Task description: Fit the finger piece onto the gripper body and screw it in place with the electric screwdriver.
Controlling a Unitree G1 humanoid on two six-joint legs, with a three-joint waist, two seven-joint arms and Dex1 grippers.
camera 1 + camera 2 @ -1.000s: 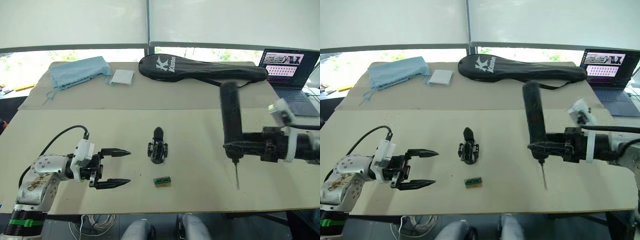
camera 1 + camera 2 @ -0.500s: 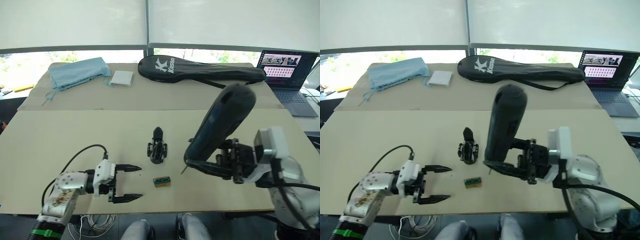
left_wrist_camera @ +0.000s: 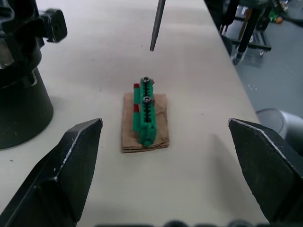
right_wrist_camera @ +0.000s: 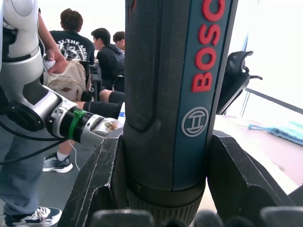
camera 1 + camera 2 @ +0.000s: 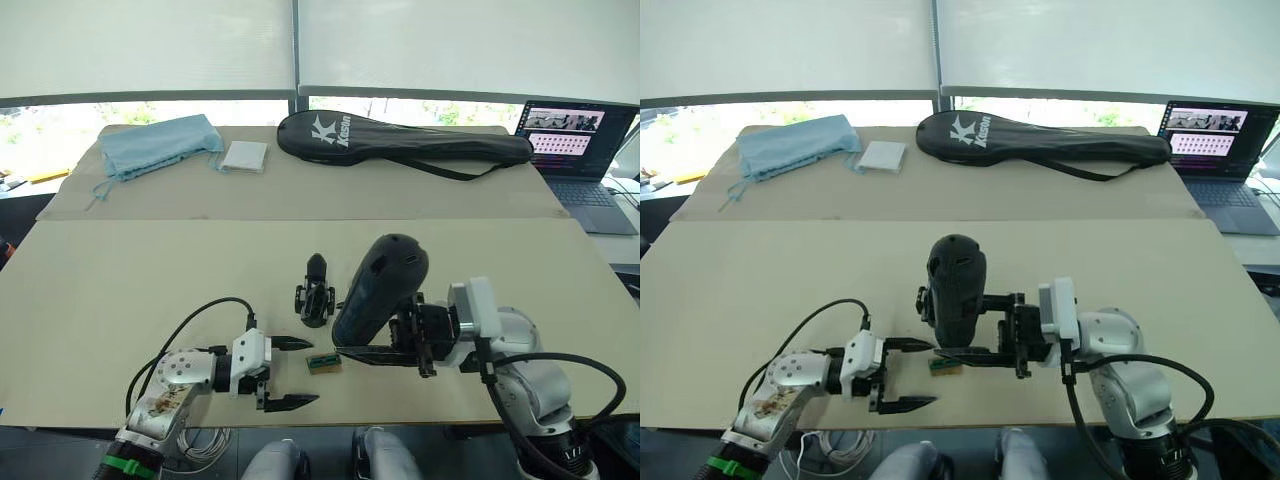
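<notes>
The gripper body [image 5: 316, 301] lies at the table's middle, with the pointed black finger piece [image 5: 316, 266] at its far end, touching it. My right gripper [image 5: 375, 350] is shut on the electric screwdriver [image 5: 381, 288], which leans just right of the gripper body; its fingers [image 4: 97, 184] clamp the barrel [image 4: 180, 94] low down. The metal bit [image 3: 156, 23] hangs over the table just beyond a small green-and-tan box [image 3: 146, 113]. My left gripper [image 5: 308, 371] is open, its fingers to either side of the box's near end without touching it.
The green-and-tan box [image 5: 324, 363] lies just in front of the gripper body. At the back are a black racket bag [image 5: 400, 140], a blue cloth [image 5: 160, 145], a white pad [image 5: 245, 155] and a laptop [image 5: 575, 140]. People sit off to the left.
My right arm swung the screwdriver left and inward, from the table's right side to just beside the gripper body. My left gripper moved right, up to the green-and-tan box.
</notes>
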